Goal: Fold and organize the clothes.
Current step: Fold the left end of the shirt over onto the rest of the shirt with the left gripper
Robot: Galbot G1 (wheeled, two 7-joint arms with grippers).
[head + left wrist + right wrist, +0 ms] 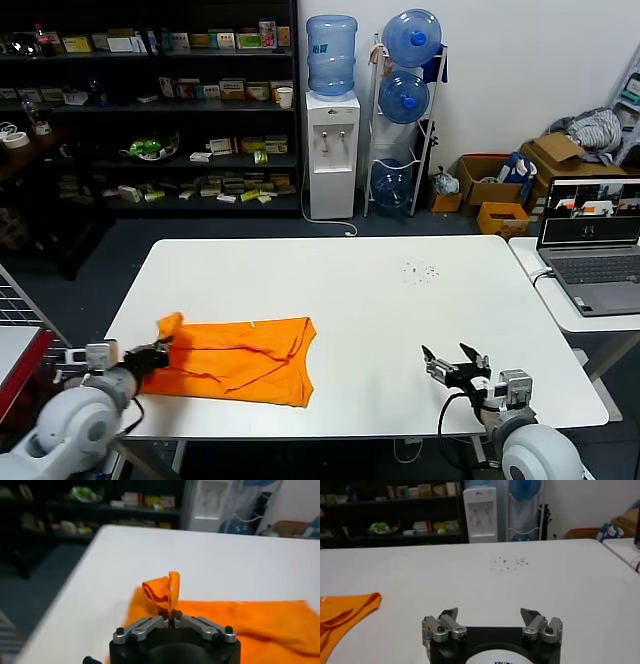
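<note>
The clothes are one bright orange T-shirt point(240, 358) lying folded on the white table point(380, 300) at its front left. My left gripper point(160, 352) is shut on the shirt's left end, and the pinched fabric stands up in a small peak point(162, 594) just above the closed jaws point(170, 615). My right gripper point(455, 362) hovers open over bare table at the front right, well apart from the shirt. In the right wrist view its fingers point(490, 614) stand wide with nothing between them, and an orange edge of the shirt point(350, 611) shows far off to the side.
A second white table with an open laptop point(590, 245) stands to the right. Small dark specks point(420, 270) lie on the far part of the table. Behind are shelves point(150, 100), a water dispenser point(331, 130), bottle rack and cardboard boxes point(500, 185).
</note>
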